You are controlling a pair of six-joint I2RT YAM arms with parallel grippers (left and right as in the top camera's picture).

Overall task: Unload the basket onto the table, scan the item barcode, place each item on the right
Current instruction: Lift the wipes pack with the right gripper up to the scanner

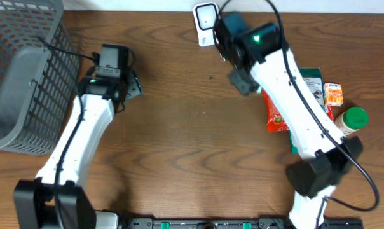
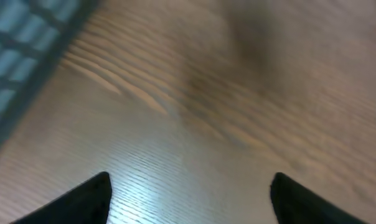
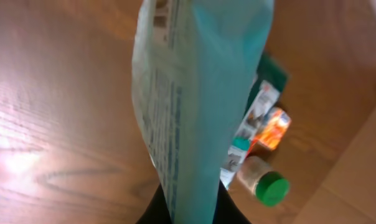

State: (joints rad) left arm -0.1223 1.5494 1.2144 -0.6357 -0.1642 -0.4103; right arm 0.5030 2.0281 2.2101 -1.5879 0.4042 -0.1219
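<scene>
Right wrist alone shows right fingers (image 3: 228,215) pinching teal packet (image 3: 200,93); left fingers (image 2: 82,202) spread.

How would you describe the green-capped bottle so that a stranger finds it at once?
Start at the right side of the wooden table, where several groceries lie together. The bottle sits at the outer edge of this group, beside a small orange box. It is the only round item with a bright green cap; its neighbours are boxes and flat packets.
</scene>
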